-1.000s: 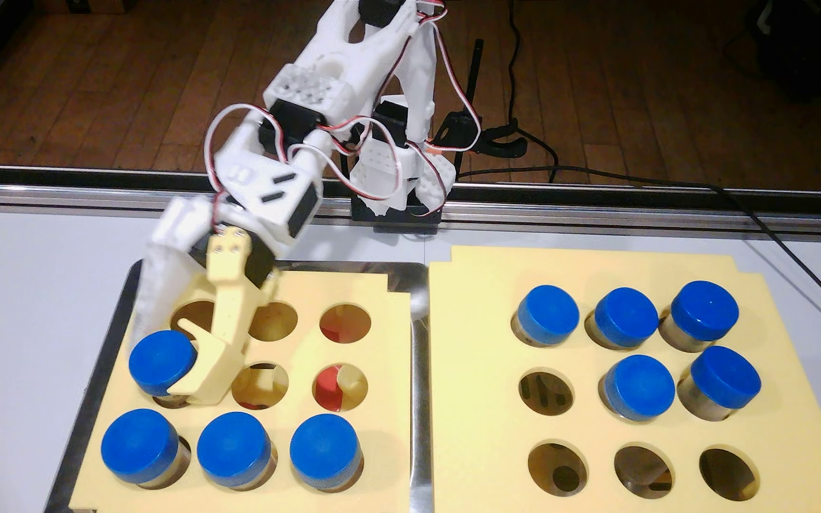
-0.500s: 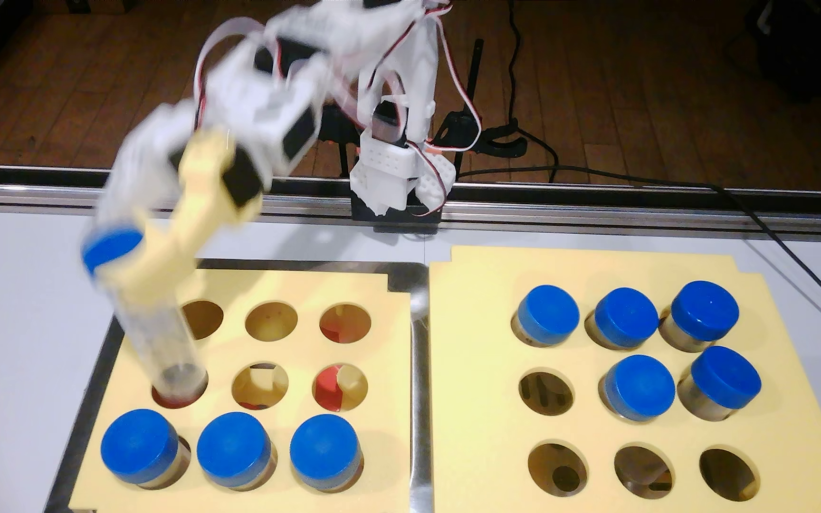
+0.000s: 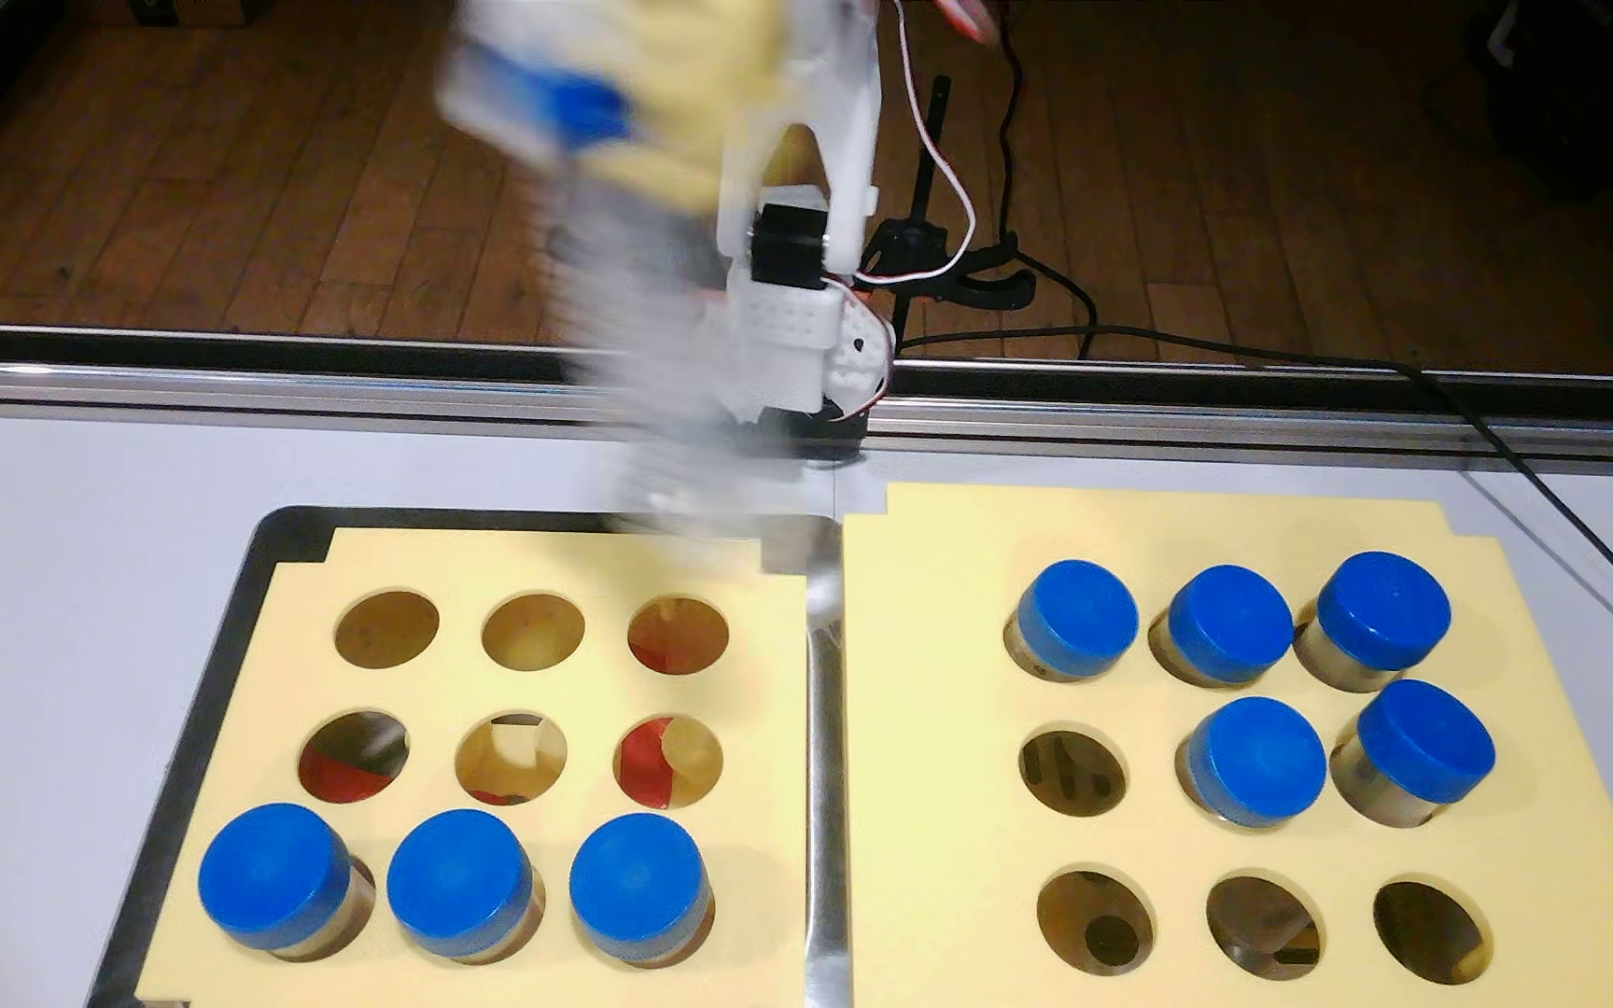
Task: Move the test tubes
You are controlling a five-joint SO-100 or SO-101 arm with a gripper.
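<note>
- The gripper [image 3: 628,126] is a blur near the top of the fixed view, high above the table; it appears clamped on 1 test tube [image 3: 657,368] just under its blue cap [image 3: 580,102], though the smear keeps the jaws themselves from reading clearly
- The carried tube hangs as a long pale streak, its lower end above the far edge of the left rack [image 3: 541,698]; a swing this fast could let it pivot or slide in the hold
- 3 capped tubes [image 3: 458,897] stand in the near row of the left rack, 5 more [image 3: 1254,761] in the right rack [image 3: 1268,698], where 4 holes are free
- The free middle-row hole [image 3: 1072,772] sits just beside a cap; a tilted tube coming down there could knock that neighbour or catch the rim
- The tube's low end could clip the tray edge [image 3: 822,630] between racks if carried too low
</note>
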